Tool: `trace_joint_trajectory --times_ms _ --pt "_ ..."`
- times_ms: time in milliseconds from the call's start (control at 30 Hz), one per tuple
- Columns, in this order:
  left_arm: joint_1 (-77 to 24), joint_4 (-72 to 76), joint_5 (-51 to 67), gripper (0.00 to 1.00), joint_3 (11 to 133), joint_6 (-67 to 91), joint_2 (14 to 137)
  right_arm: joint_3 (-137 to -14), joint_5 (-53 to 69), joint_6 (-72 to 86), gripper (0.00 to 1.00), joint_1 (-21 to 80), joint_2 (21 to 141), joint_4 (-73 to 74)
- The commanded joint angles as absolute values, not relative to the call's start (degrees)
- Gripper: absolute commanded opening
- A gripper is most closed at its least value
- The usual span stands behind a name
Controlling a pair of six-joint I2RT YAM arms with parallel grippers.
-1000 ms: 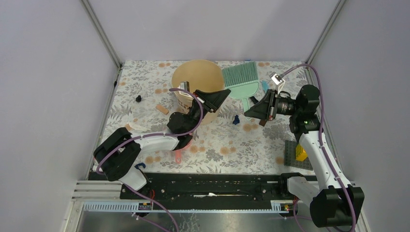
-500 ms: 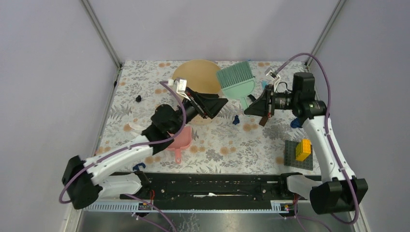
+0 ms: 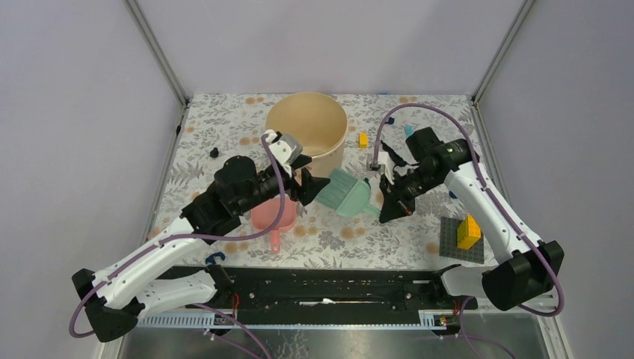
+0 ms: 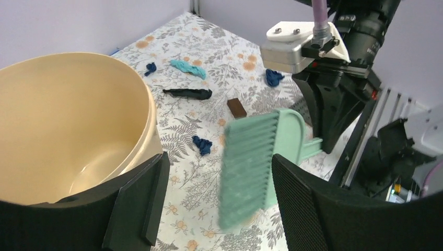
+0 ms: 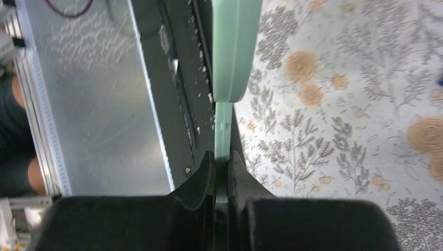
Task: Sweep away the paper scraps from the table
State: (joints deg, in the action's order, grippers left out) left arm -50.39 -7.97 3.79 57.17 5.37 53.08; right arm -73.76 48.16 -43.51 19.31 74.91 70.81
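Note:
Paper scraps lie on the flowered table (image 3: 224, 123): a black one (image 3: 214, 152) at the left, blue ones (image 4: 202, 145) (image 4: 273, 77) and a long black one (image 4: 188, 93) past the bucket. My right gripper (image 3: 385, 197) (image 5: 223, 157) is shut on the handle of a mint-green brush (image 3: 345, 193) (image 5: 232, 47), its bristles low over the table's middle. My left gripper (image 3: 305, 187) (image 4: 219, 162) stands open just left of the brush (image 4: 256, 167), holding nothing. A pink dustpan (image 3: 273, 213) rests on the table under the left arm.
A big beige bucket (image 3: 306, 127) (image 4: 68, 120) stands at the back centre. A small brown block (image 4: 236, 107) and a teal scrap (image 4: 189, 68) lie beyond the brush. A yellow brick (image 3: 362, 139) sits by the bucket. A dark baseplate (image 3: 454, 243) with a yellow brick (image 3: 469, 230) is front right.
My left gripper has opened and swung from the bucket towards the table's middle. My right arm has brought the brush down from beside the bucket to low over the middle.

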Motion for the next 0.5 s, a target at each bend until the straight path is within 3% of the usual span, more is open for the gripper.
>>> trace_joint_trajectory --times_ms 0,267,467 --pt "-50.61 -8.1 12.85 0.76 60.92 -2.07 56.13 -75.56 45.65 -49.11 0.0 23.49 73.56 78.9" --pt "-50.81 -4.93 26.16 0.77 62.65 -3.29 62.44 -75.15 45.66 -47.76 0.0 27.19 72.54 78.91" --pt "-50.82 -1.89 32.75 0.7 61.5 0.65 65.19 -75.44 45.3 -46.89 0.0 27.89 72.81 77.96"
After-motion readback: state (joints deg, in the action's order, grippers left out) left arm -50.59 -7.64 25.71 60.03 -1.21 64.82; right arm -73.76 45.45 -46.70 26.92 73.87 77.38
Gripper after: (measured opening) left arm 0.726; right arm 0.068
